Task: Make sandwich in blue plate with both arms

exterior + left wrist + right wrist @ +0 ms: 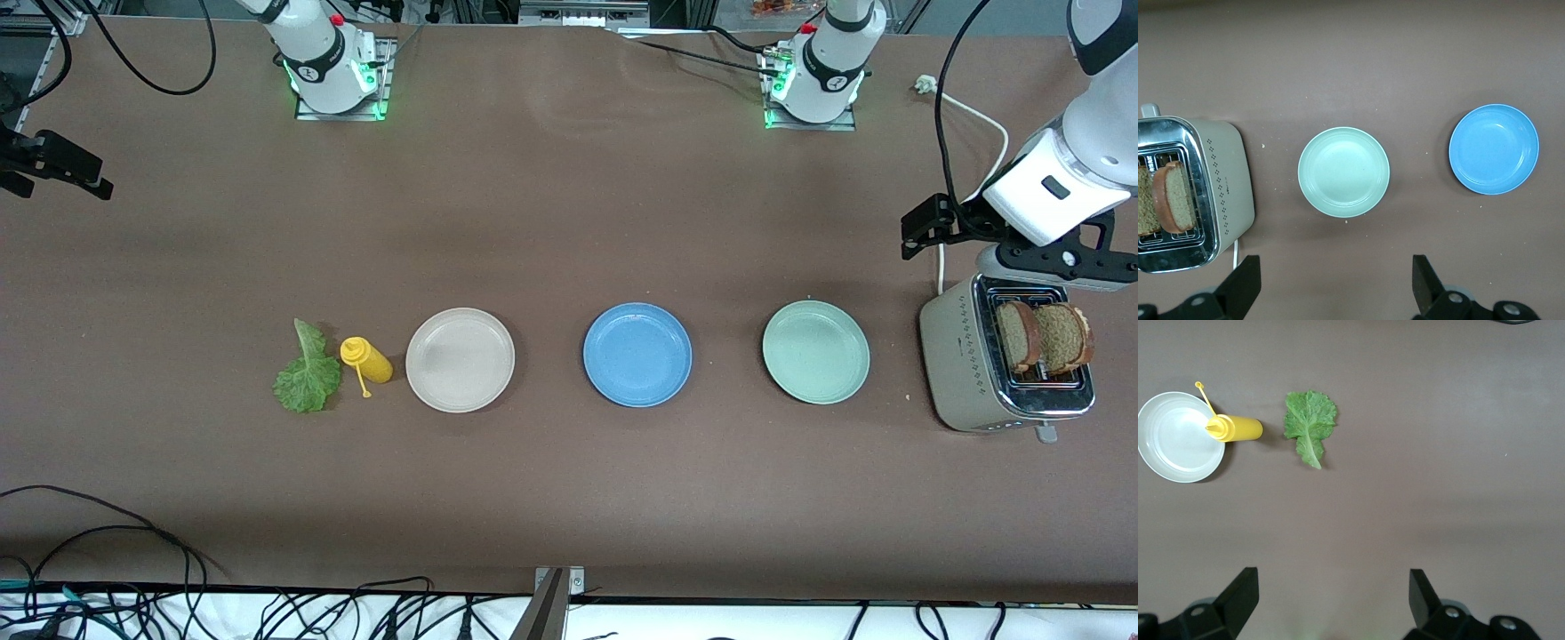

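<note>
The blue plate (pixel 637 355) (pixel 1493 149) lies bare mid-table, between a beige plate and a pale green one. Two brown bread slices (pixel 1040 338) (pixel 1171 197) stand upright in the toaster (pixel 960 373) at the left arm's end. The lettuce leaf (pixel 307 373) (pixel 1309 423) lies flat on the table toward the right arm's end. My left gripper (pixel 1337 267) (pixel 1062 265) hangs open high over the toaster's end of the table, holding nothing. My right gripper (pixel 1333 583) hangs open and holds nothing, high over bare table near the lettuce; only its black fingers show in the front view.
A yellow squeeze bottle (pixel 366 359) (pixel 1238 428) lies on its side between the lettuce and the beige plate (pixel 460 359) (pixel 1179 437). The pale green plate (pixel 815 352) (pixel 1343 172) sits between the blue plate and the toaster. Black cables (pixel 89 533) trail along the table's near edge.
</note>
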{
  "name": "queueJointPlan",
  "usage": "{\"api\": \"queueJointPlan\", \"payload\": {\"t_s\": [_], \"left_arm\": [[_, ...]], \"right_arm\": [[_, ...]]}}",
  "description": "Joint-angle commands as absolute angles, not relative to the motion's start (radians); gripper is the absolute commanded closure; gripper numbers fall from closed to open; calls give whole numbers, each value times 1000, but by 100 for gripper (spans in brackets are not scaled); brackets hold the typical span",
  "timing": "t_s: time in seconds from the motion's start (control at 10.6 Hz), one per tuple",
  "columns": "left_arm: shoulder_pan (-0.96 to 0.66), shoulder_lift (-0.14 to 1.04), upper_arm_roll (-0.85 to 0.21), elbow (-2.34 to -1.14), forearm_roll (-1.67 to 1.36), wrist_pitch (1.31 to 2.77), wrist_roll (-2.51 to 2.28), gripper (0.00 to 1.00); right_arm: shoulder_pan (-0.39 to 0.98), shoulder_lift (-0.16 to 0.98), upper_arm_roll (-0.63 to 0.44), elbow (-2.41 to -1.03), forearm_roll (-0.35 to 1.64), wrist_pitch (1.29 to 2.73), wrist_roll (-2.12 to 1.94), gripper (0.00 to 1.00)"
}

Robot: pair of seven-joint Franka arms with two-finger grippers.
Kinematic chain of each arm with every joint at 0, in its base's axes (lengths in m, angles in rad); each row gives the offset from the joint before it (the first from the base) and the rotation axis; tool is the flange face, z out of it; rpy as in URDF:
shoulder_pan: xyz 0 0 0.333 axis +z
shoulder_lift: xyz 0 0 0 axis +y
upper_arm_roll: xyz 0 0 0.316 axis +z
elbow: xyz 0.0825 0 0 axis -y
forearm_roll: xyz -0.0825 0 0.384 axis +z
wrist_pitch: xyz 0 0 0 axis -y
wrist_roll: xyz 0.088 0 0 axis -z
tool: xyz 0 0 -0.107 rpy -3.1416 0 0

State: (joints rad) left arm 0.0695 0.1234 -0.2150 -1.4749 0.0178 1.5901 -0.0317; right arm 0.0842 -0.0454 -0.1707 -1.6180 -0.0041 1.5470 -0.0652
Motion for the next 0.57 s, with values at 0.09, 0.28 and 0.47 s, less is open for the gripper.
{"api": "queueJointPlan", "payload": {"t_s": [0.09, 0.28, 0.47], "left_arm": [[77, 124, -216, -1456, -3, 1572, -21, 0], [78, 124, -216, -1456, -2, 1572, -21, 0], [78, 124, -216, -1456, -2, 1572, -21, 0]], "right_arm": [[81, -35, -176, -1592, 0, 1539, -83, 0], [81, -29, -175, -1592, -2, 1542, -81, 0], [80, -29, -178, -1592, -2, 1542, -81, 0]]}}
